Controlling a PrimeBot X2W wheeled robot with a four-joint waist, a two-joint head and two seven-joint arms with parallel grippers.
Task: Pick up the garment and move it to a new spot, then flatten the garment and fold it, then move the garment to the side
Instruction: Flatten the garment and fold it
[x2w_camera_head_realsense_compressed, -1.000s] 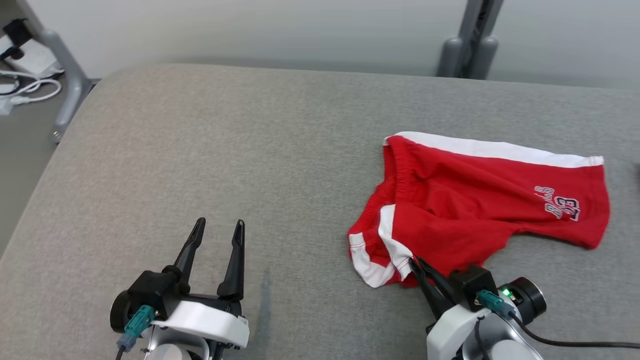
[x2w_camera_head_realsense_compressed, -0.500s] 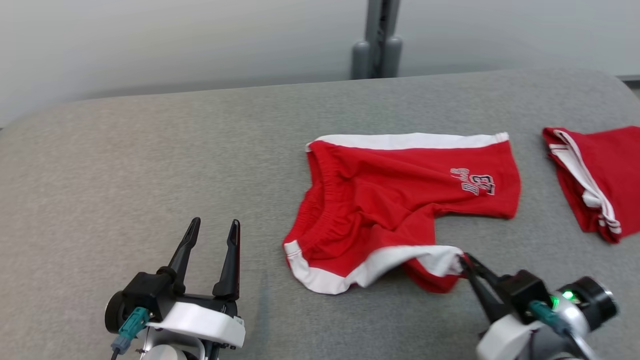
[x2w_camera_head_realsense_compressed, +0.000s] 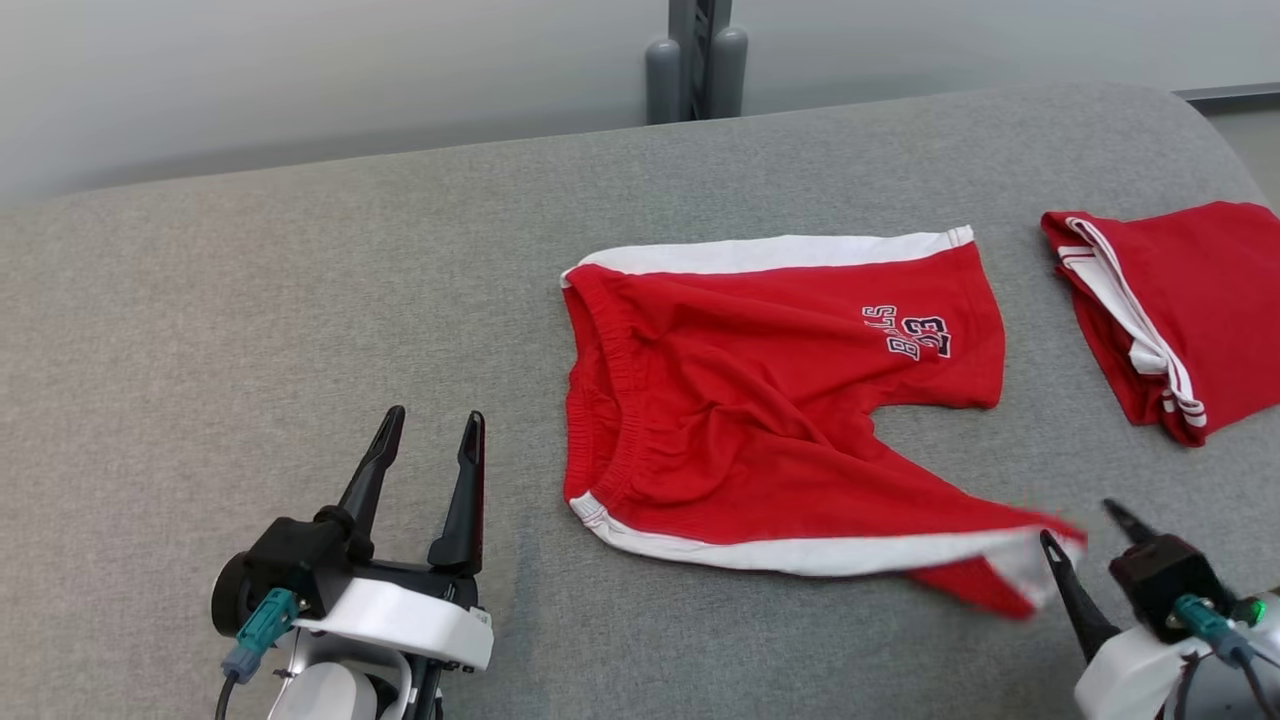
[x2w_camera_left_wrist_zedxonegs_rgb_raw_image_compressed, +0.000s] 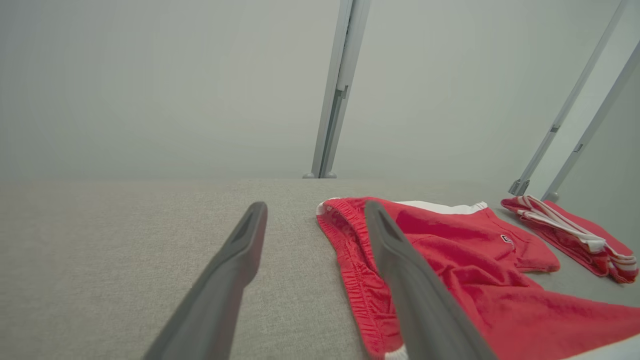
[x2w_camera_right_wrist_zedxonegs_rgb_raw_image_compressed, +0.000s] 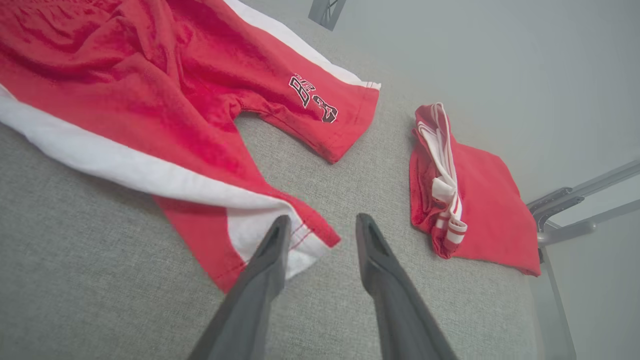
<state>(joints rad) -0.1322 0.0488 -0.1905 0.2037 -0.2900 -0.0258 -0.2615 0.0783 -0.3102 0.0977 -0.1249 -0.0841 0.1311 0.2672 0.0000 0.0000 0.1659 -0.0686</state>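
The garment (x2w_camera_head_realsense_compressed: 760, 400) is a pair of red shorts with white side stripes and a printed number, lying spread on the grey padded table (x2w_camera_head_realsense_compressed: 300, 300). Its near leg stretches out to the right. My right gripper (x2w_camera_head_realsense_compressed: 1080, 522) stands open at that leg's hem. In the right wrist view the hem corner of the garment (x2w_camera_right_wrist_zedxonegs_rgb_raw_image_compressed: 165, 100) lies by the left finger of the right gripper (x2w_camera_right_wrist_zedxonegs_rgb_raw_image_compressed: 324, 220), with nothing pinched. My left gripper (x2w_camera_head_realsense_compressed: 435, 415) is open and holds nothing, left of the waistband. The left wrist view shows the left gripper (x2w_camera_left_wrist_zedxonegs_rgb_raw_image_compressed: 315, 205) beside the garment (x2w_camera_left_wrist_zedxonegs_rgb_raw_image_compressed: 475, 280).
A second red garment (x2w_camera_head_realsense_compressed: 1180, 310), folded, lies at the table's right end, also seen as the folded garment (x2w_camera_left_wrist_zedxonegs_rgb_raw_image_compressed: 570, 235) (x2w_camera_right_wrist_zedxonegs_rgb_raw_image_compressed: 475, 200). A grey metal post (x2w_camera_head_realsense_compressed: 697, 60) stands behind the table. The table's rounded corner is at the upper right.
The head camera has turned right. My right gripper pulled the near leg's hem out to the right, straightening the leg, then opened and let it go. The left gripper has shifted sideways and turned a little.
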